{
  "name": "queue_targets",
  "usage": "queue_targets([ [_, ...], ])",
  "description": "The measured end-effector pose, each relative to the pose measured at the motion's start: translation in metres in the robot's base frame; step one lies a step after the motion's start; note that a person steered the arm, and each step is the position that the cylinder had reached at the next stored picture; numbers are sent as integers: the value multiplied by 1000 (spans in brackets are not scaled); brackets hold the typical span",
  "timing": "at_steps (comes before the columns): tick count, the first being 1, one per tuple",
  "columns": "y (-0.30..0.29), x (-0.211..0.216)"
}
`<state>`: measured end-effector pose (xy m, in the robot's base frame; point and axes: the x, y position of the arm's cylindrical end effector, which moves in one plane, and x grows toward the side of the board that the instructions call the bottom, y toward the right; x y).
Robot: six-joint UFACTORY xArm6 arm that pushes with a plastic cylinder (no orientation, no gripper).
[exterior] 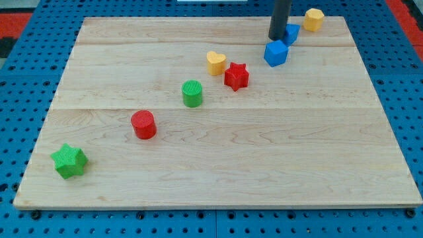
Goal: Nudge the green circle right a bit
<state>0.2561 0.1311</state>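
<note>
No readable text, label, brand, number or sign anywhere in view: none on the wooden board (218,172), none on the blue pegboard (20,99) beneath it, none on the coloured blocks, none on the dark rod.

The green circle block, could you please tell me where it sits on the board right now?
The green circle block stands left of the wooden board's centre, between the red circle block at lower left and the yellow heart block at upper right.
</note>
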Motion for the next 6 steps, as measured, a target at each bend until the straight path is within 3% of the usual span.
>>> queue_targets([
  [1, -58, 8],
  [4, -235, 97],
  [5, -241, 137],
  [6, -201, 141],
])
